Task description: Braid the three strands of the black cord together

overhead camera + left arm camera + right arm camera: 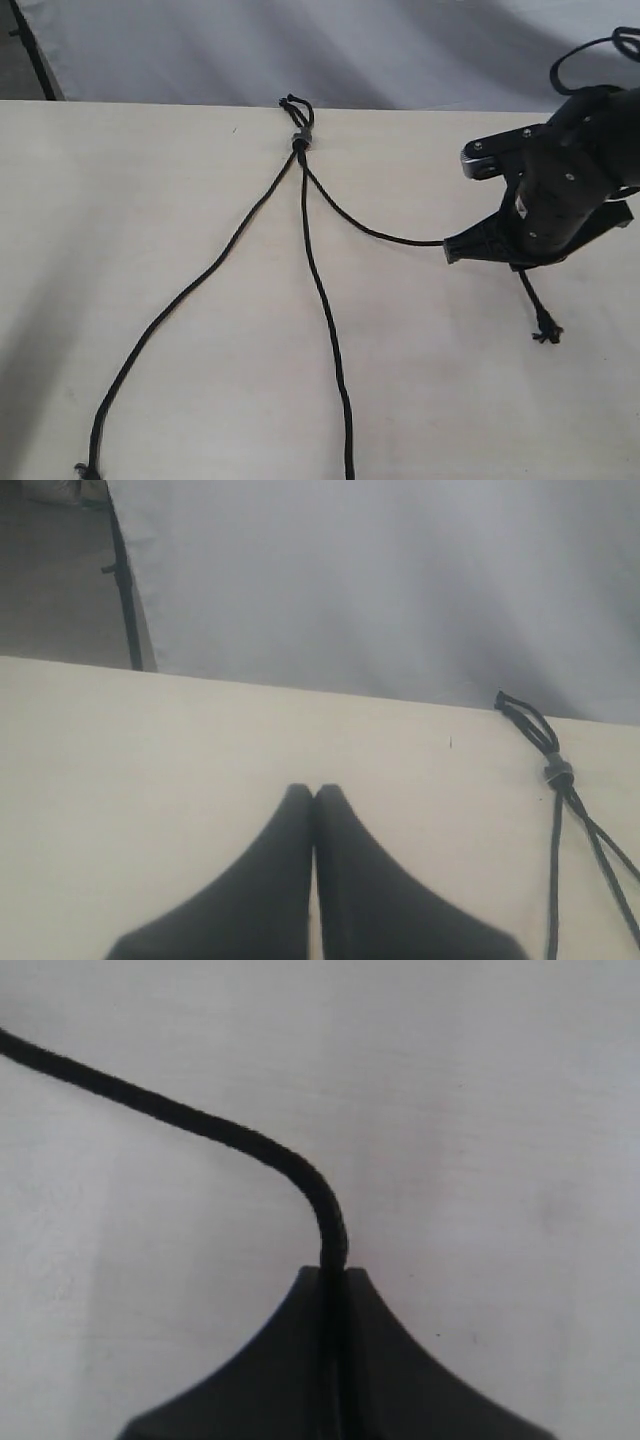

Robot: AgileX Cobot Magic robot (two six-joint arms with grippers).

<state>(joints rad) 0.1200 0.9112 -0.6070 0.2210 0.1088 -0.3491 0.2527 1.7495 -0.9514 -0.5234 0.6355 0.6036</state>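
The black cord's knot with its greyish band lies near the table's far edge, also seen in the left wrist view as the knot. Three strands fan out from it, unbraided. The left strand runs to the near left, the middle strand runs straight toward the near edge. The right strand leads to my right gripper, which is shut on it; its frayed tip hangs out on the near side of the gripper. My left gripper is shut on nothing, left of the knot, outside the exterior view.
The pale wooden table ends at a far edge just behind the knot, with a grey cloth backdrop beyond. A dark pole stands at the far left. A thick arm cable loops above the right arm.
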